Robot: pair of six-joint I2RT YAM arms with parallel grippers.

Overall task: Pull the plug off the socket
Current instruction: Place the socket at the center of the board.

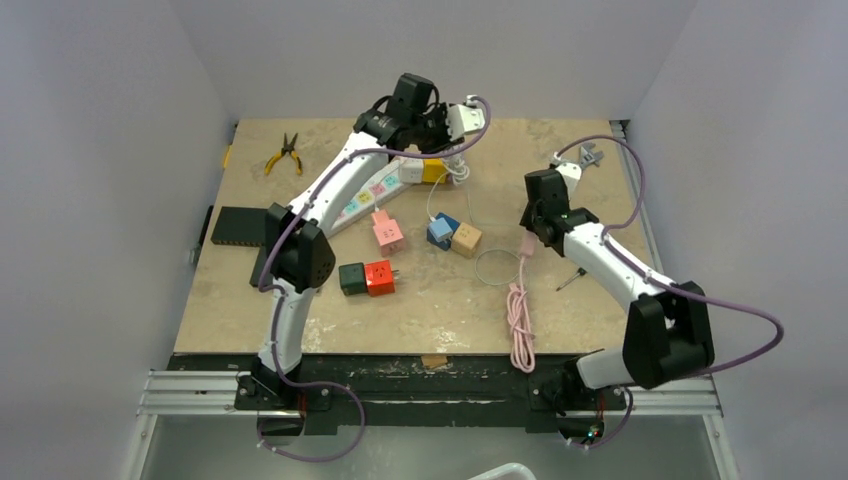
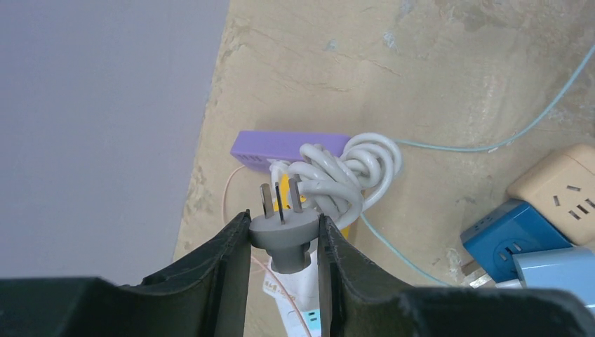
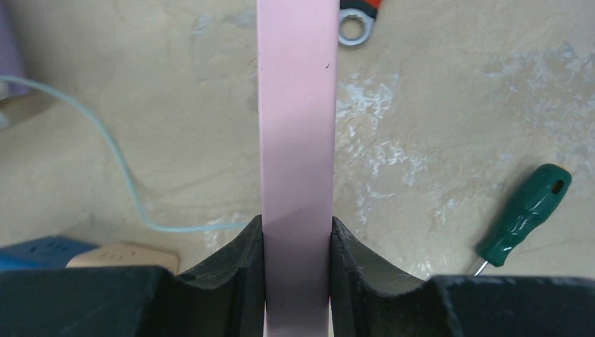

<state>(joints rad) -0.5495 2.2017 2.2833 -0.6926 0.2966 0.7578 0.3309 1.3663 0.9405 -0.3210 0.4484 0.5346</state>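
Two grips confirmed — left jaws clench grey plug (image 2: pixel 281 235), right jaws clench pink bar (image 3: pixel 295 140).
Coiled white cable (image 2: pixel 337 184), purple strip (image 2: pixel 266 147) beyond plug's prongs — green screwdriver (image 3: pixel 523 214) near bar.

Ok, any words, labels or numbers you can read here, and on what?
None readable in any view.
White power strip: coloured sockets, any labels too small to read; faint print in the left wrist view, blurred.
Grey plug, pink bar: no markings visible.
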